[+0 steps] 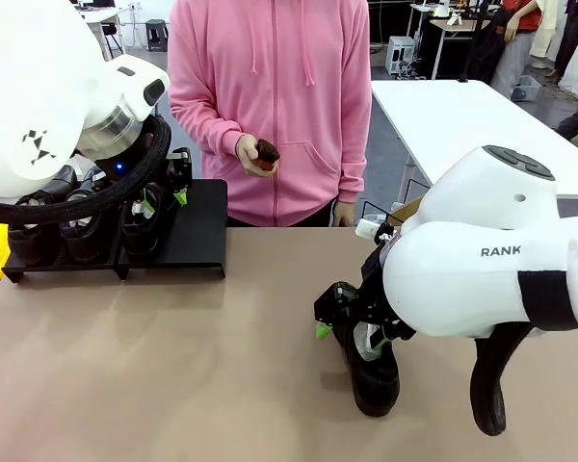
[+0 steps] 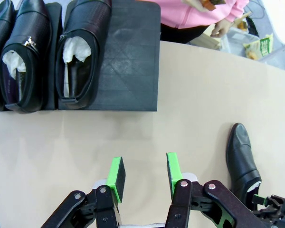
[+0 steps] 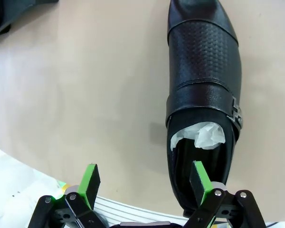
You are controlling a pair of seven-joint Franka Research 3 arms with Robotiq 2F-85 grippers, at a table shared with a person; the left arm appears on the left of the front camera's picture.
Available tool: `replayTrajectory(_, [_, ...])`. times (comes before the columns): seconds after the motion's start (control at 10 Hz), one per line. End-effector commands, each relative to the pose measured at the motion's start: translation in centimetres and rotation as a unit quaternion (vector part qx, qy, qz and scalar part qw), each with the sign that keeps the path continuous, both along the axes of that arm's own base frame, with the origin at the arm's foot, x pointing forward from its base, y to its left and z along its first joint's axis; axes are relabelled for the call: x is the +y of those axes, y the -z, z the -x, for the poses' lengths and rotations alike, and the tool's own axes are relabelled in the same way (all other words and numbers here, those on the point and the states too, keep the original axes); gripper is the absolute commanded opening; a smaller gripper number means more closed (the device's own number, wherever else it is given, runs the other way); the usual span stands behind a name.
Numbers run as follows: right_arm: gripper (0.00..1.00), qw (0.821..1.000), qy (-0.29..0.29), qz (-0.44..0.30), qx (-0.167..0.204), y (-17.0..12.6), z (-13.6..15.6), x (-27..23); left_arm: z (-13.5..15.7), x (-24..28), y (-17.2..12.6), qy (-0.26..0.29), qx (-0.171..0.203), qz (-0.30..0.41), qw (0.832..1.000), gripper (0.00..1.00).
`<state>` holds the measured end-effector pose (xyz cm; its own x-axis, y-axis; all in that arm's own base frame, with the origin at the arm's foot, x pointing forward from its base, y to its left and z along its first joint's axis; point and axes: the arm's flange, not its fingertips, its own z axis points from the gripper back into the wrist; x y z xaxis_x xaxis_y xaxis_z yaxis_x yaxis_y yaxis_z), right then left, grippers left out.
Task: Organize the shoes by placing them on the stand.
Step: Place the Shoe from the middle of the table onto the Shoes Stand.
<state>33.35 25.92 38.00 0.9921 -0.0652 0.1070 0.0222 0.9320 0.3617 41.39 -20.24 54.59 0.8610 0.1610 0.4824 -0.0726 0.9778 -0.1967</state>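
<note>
Three black shoes stand side by side on the black stand [image 1: 197, 231], the nearest one [image 2: 80, 52] beside the stand's bare right part [image 2: 133, 57]. My left gripper [image 1: 164, 200] hovers over the stand's front edge; in its wrist view the left gripper [image 2: 145, 175] is open with nothing between the green pads. Another shoe [image 1: 371, 371] lies on the tan table to the right, white paper stuffed in its opening [image 3: 204, 135]. My right gripper [image 3: 145, 179] is open at its heel end, one fingertip [image 3: 199, 176] over the opening, the other beside the shoe.
A person in a pink hoodie stands at the far side holding a small brown brush [image 1: 266, 154]. A white table [image 1: 462, 115] stands behind on the right. Bare tan tabletop [image 1: 173, 366] lies between the stand and the loose shoe.
</note>
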Motion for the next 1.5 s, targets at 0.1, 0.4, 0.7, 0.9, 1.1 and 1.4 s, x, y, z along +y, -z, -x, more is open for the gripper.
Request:
replayTrajectory(0.1, [1.0,1.0,0.003,0.006,-0.011,-0.1,-0.3,0.2,0.0,0.2,-0.2,0.006,-0.004,0.003,1.0,0.48])
replayTrajectory(0.4, [1.0,0.999,-0.025,0.009,-0.032,-2.2,2.3,0.9,0.0,0.2,-0.2,0.006,-0.004,0.003,1.0,0.48])
replayTrajectory(0.7, [1.0,0.996,0.007,-0.011,-0.088,-9.4,5.5,-4.9,0.0,0.2,-0.2,0.006,-0.004,0.003,1.0,0.48])
replayTrajectory(0.9, [1.0,0.993,0.072,0.001,-0.098,-11.5,4.9,-9.3,0.4,-0.8,1.1,0.005,0.007,0.008,1.0,0.48])
replayTrajectory(1.1, [1.0,0.981,0.161,-0.022,-0.105,-12.5,4.3,-13.4,3.7,-4.4,2.7,-0.02,-0.025,0.011,0.999,0.48])
replayTrajectory(1.4, [1.0,0.982,0.156,-0.027,-0.107,-16.2,1.3,-13.7,9.2,-11.4,4.5,-0.102,0.007,0.075,0.992,0.48])
